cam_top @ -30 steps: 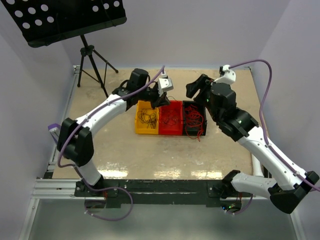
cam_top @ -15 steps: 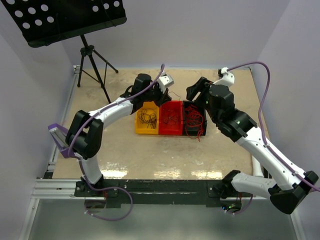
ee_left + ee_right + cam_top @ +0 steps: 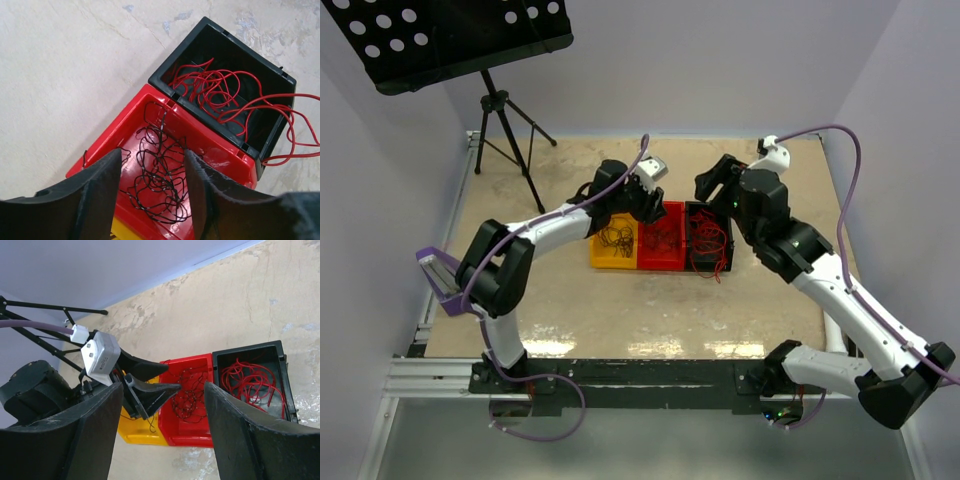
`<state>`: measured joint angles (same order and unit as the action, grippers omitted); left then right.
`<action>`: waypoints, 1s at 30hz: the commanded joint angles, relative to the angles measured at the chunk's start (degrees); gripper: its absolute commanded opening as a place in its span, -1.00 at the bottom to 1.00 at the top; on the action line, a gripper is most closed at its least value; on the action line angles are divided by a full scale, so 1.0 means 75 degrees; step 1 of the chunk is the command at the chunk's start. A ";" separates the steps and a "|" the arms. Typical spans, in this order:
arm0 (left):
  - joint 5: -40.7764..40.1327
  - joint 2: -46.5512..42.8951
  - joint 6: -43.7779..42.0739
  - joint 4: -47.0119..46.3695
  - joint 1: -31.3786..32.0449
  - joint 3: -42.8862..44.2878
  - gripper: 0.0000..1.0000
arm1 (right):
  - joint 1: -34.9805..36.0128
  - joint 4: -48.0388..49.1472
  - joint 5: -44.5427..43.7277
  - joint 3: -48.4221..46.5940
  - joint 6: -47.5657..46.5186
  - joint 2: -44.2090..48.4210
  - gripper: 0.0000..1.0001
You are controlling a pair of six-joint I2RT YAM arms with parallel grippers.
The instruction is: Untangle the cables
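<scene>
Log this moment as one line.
left gripper open above dark cables in red bin | right gripper open, holding nothing | red cables in black bin

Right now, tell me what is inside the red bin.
A tangle of dark cables lies in the red bin. The left gripper covers its far left corner, hiding what lies there.

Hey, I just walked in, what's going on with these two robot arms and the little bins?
Two arms are working on tangled cables kept in three bins. The left tool hangs open over the red bin, just above a knot of dark cables, gripping nothing. The right tool is open and empty too, near the far side of the black bin. The red cables lie in the black bin, a few loops spilling over its edge. The yellow bin holds another dark bundle.
</scene>
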<state>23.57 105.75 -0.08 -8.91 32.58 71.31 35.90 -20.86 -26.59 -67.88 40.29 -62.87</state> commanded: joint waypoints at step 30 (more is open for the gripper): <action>-0.2451 -0.4537 -0.1502 0.5699 -0.1648 0.0430 1.00 | -0.0861 0.1270 0.1951 -0.0454 -0.1481 -0.0688 0.97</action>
<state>11.00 74.87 -10.39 32.10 21.30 76.14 29.56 -14.48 -13.67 -70.83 31.79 -71.05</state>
